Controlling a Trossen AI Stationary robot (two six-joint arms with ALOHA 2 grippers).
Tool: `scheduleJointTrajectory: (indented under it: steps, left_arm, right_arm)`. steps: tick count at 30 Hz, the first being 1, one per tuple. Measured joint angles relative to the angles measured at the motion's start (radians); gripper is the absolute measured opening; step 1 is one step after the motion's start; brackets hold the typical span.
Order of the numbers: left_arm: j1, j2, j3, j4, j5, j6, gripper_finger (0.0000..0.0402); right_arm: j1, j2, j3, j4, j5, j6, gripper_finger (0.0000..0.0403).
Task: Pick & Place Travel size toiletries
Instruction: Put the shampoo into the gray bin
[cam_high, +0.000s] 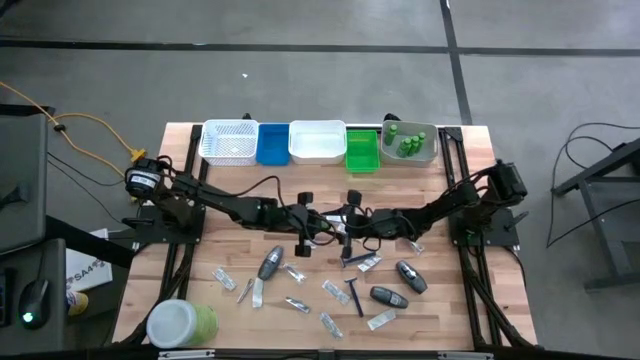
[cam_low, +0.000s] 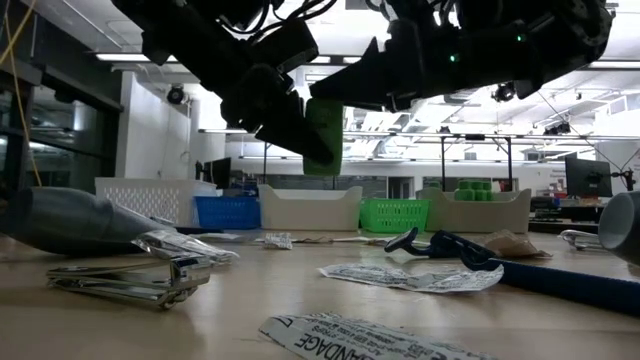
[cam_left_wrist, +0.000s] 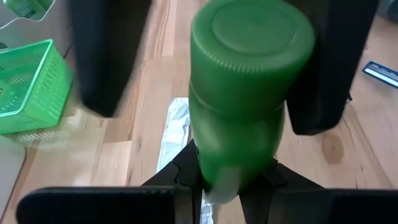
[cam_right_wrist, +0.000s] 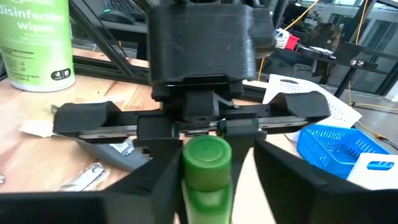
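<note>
The small green bottle (cam_low: 322, 135) hangs in the air over the middle of the wooden table (cam_high: 240, 240), cap and shoulders plain to see. Its lower end runs out of the picture in the right wrist view. From above it is almost wholly covered by the two arms that meet there.

The left gripper (cam_left_wrist: 221, 56) is clamped on the bottle near its lower end. The right gripper (cam_right_wrist: 217, 149) meets the bottle from the other end; it is still closing.

On the near part of the table lie silvery sachets (cam_high: 381, 320), dark grey oval pieces (cam_high: 388, 296) and a blue razor (cam_high: 355, 293). At the far edge, beside a green basket (cam_high: 362, 150), a beige tub (cam_high: 428, 152) holds more green bottles (cam_high: 408, 143).
</note>
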Motion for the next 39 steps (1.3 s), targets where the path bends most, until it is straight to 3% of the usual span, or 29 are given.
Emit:
scheduleJointTrajectory:
  steps: [6,16,21,25,32,34,39]
  left_arm:
    - [0.001,0.0,0.0,0.0,-0.003,-0.004,0.007]
    - [0.0,-0.003,0.0,-0.054,-0.04,-0.005,0.0138]
    - [-0.001,-0.043,0.0,-0.148,-0.132,-0.038,0.015]
    - [-0.001,-0.083,-0.011,-0.215,-0.202,-0.068,0.0151]
    - [0.0,-0.125,-0.091,-0.168,-0.286,-0.092,0.0152]
    - [0.0,-0.149,-0.111,-0.193,-0.312,-0.097,0.0152]
    - [0.0,-0.195,-0.132,-0.172,-0.318,-0.114,0.0152]
  right_arm:
    - [-0.001,0.0,0.0,-0.005,-0.004,0.017,0.0086]
    - [-0.001,-0.03,-0.001,-0.07,0.066,0.063,0.0086]
    - [-0.002,-0.146,-0.001,-0.243,0.229,0.094,0.0086]
    - [-0.015,-0.274,-0.002,-0.461,0.427,0.155,0.0086]
    - [-0.088,-0.5,-0.002,-0.872,0.769,0.388,0.0086]
    - [-0.12,-0.547,-0.001,-1.004,0.827,0.505,0.0086]
    - [-0.227,-0.604,-0.001,-1.29,0.86,0.78,0.0086]
